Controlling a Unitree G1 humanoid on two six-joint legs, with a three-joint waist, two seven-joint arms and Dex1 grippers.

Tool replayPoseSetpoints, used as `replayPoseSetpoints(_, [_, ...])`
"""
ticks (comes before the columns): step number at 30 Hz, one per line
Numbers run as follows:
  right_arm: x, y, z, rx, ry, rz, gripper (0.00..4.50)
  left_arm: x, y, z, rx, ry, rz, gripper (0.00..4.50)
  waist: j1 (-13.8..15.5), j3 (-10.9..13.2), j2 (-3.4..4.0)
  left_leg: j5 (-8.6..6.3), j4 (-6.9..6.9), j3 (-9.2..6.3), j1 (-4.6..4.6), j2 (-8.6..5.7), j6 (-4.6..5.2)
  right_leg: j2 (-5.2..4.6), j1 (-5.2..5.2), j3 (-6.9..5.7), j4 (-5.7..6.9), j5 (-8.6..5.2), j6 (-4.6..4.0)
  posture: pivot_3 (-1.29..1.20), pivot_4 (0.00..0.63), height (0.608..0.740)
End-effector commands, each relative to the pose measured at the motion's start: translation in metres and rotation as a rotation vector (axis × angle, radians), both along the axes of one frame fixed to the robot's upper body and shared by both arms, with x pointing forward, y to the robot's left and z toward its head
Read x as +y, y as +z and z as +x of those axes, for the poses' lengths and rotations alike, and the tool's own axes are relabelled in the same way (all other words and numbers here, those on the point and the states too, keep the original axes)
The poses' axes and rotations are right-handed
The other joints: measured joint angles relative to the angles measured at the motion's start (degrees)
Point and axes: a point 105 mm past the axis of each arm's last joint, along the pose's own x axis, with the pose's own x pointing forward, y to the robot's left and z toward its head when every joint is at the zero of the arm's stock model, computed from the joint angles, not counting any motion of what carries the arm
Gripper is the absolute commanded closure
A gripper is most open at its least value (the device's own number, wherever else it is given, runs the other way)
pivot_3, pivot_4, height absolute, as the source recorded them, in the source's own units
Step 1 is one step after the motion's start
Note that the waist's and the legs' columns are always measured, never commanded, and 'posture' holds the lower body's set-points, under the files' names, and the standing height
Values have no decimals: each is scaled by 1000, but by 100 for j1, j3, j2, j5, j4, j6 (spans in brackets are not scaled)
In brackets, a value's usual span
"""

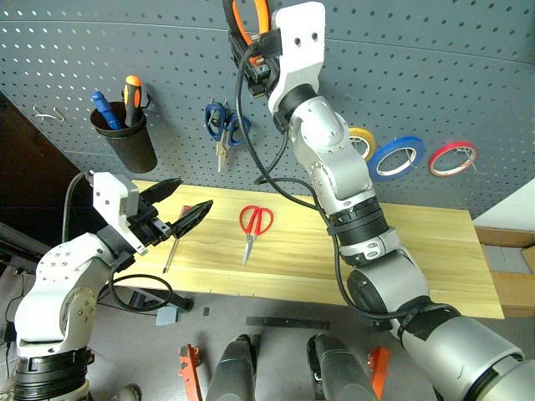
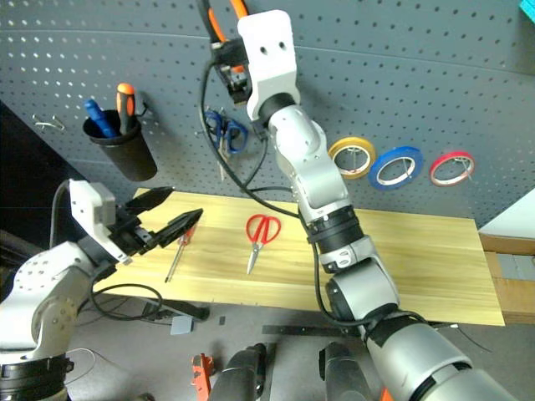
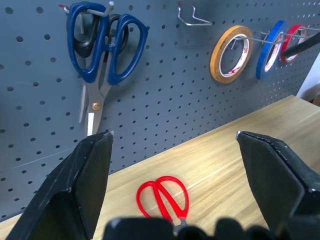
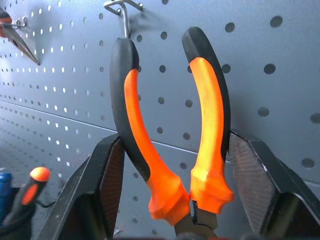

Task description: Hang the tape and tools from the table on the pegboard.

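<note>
Right gripper point(image 4: 170, 220) clamps pliers point(image 4: 170, 130) near the pivot; stiff, rubbery handles, one beside a hook point(image 4: 122, 12). Left gripper point(image 1: 180, 213) gapes wide, empty.

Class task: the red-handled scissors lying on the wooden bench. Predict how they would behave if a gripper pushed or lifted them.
The red-handled scissors lie flat and closed on the table, so a push would probably slide them, not roll them. They look rigid, though the blades might swing open when lifted by one loop. The thin profile likely makes pinching from above awkward.
</note>
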Motion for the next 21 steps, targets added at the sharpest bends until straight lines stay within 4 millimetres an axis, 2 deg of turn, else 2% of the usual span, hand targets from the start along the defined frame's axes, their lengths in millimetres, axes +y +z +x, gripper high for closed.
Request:
replayPoseSetpoints(1, [-5,9,-5,-105,-22,3,1859,-10,14,-2,-62,-34,9,268,36,-5,2,1,0,-1,0,1,-1,0,0,-5,0,1,-2,67,143,740])
replayPoseSetpoints(10, [-18,-22,16,-51,-75,-30,1859,-21,24,6,-87,-82,7,268,40,-22,-1,19,-2,-14,0,7,-32,3,2,-37,3,7,-13,65,135,740])
replayPoseSetpoints(21, [-33,-50,28,-26,-143,-79,1859,-23,25,8,-91,-103,16,268,37,-70,-2,26,-2,-17,0,6,-43,4,4,-41,5,7,-13,61,132,740])
